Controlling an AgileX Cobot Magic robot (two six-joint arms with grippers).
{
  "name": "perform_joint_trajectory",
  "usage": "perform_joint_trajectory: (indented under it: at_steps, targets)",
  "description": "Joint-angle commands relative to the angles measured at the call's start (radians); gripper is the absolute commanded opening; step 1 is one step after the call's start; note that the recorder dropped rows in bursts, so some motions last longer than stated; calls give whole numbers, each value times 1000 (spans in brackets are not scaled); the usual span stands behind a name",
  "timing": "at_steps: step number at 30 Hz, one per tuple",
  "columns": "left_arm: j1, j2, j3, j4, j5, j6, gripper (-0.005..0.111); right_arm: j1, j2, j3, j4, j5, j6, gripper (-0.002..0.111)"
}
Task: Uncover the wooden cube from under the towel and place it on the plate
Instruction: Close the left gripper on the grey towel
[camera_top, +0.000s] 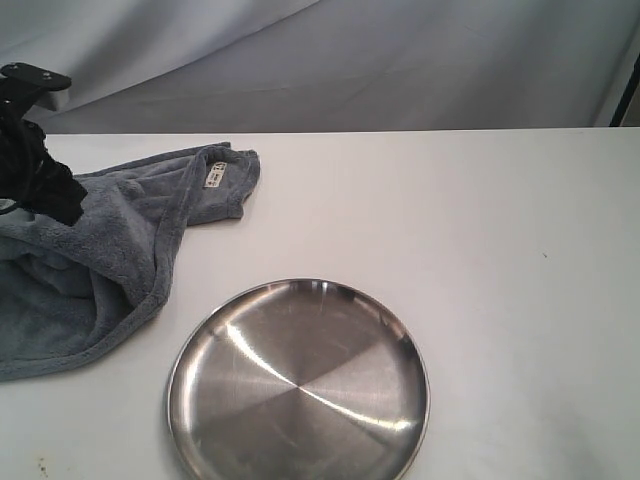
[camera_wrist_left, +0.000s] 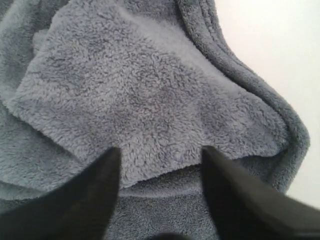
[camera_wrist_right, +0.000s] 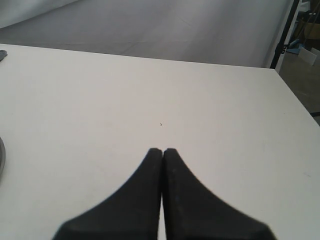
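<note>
The blue-grey towel (camera_top: 110, 260) lies bunched at the table's left side, its white label (camera_top: 213, 175) at the far corner. The wooden cube is hidden; no part of it shows in any view. The steel plate (camera_top: 200, 345) sits empty at the front centre. My left gripper (camera_top: 52, 198) is above the towel's left part. In the left wrist view that gripper (camera_wrist_left: 160, 156) is open, its fingers (camera_wrist_left: 95, 185) above the towel (camera_wrist_left: 150, 95). The right gripper (camera_wrist_right: 162, 150) is shut on nothing above bare table and is out of the exterior view.
The white table (camera_top: 480, 260) stretches to the right of the plate. A grey cloth backdrop (camera_top: 350, 60) hangs behind the far edge. The plate's rim (camera_wrist_right: 1, 155) just shows at the edge of the right wrist view.
</note>
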Motion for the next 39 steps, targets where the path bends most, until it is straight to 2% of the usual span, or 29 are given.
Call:
perform_joint_trajectory:
  at_steps: [1,6,15,24,39]
  targets:
    - [-4,10,-5,51,16,-21,103,-8,-6,4,5,-2,-4,0]
    - [-4,66,-5,132,65,-26,104,-8,-6,4,5,-2,-4,0]
    - [-4,89,-5,248,-42,-164,104,-8,-6,4,5,-2,-4,0]
    - [-4,92,-5,197,-142,-252,104,-8,-6,4,5,-2,-4,0]
    - [-4,173,-3,166,-143,-253,104,-8,-6,4,5,-2,-4,0]
